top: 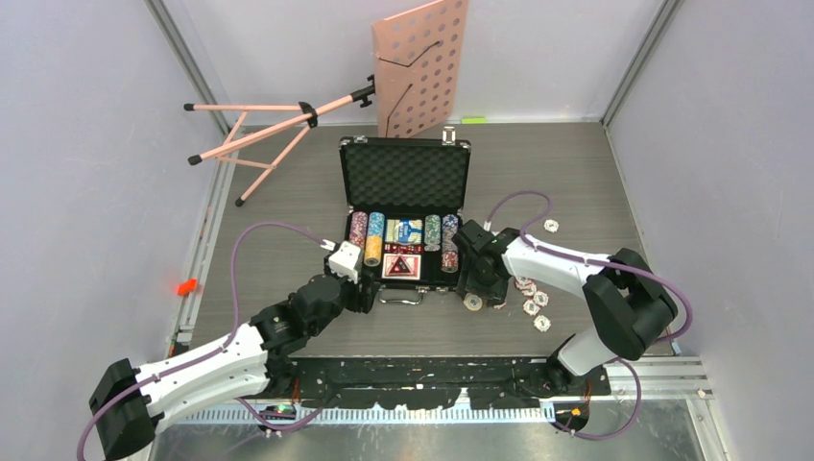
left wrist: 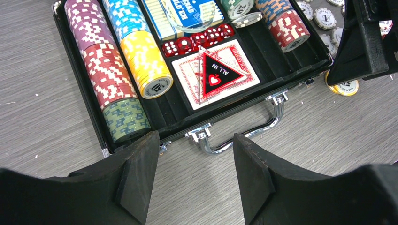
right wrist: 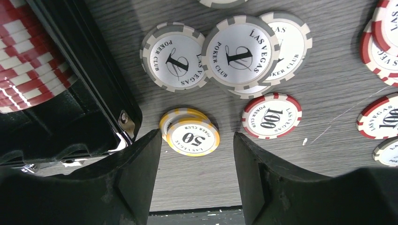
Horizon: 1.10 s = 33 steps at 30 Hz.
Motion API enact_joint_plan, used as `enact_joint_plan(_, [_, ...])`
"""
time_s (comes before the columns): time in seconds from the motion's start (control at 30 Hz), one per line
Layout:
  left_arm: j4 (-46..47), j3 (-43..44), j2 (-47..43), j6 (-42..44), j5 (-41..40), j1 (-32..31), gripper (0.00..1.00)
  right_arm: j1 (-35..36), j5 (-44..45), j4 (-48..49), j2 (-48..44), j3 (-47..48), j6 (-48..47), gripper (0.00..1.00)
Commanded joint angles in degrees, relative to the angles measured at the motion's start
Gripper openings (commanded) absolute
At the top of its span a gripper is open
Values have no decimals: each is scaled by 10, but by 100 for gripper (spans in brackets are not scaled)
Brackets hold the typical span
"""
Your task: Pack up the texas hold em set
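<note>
We log a robotics lab cell. Pale blank wall panels (top: 86, 144) on aluminium framing (top: 187, 58) box in a grey wood-grain table (top: 557, 173). 2 arms, left arm (top: 202, 370) and right arm (top: 547, 264), bolt to a black mounting rail (top: 422, 375), purple cables (top: 234, 279) trailing.

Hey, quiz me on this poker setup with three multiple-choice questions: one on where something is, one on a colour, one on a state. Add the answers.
1. Where do the loose chips lie?
A in the lid
B on the table, right of the case
C on the stand

2. What colour edges the chip marked 50?
A green
B blue
C yellow

3. The case is:
A open
B latched shut
C upside down

Answers:
1. B, the top view shows them scattered beside the case.
2. C, yellow stripes ring its rim.
3. A, its inside is in plain view.
</note>
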Motion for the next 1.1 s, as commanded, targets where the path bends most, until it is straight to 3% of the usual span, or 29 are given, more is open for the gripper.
enact_joint_plan(0.0, [31,-1,-1,8,0,-1,61,7,15,-2,-19,25,-1,64])
enact_joint_plan(0.13, [31,1,3,8,1,-1,61,7,13,-6,-35,31,-3,64])
enact_joint_plan(0.3, [31,1,3,8,1,-1,61,15,15,-5,-29,29,-6,73])
enact_joint_plan(0.7, [31,1,4,8,-1,-1,62,57,86,-13,59,44,-10,69])
enact_joint_plan(0.83, [31,2,4,8,-2,-1,62,63,93,-14,76,37,-13,59])
enact_joint_plan(0.97, [31,2,6,9,-3,-1,62,63,71,4,76,24,-15,35])
enact_joint_plan(1.07, [32,1,7,10,-7,-1,62,63,48,21,66,14,-10,29])
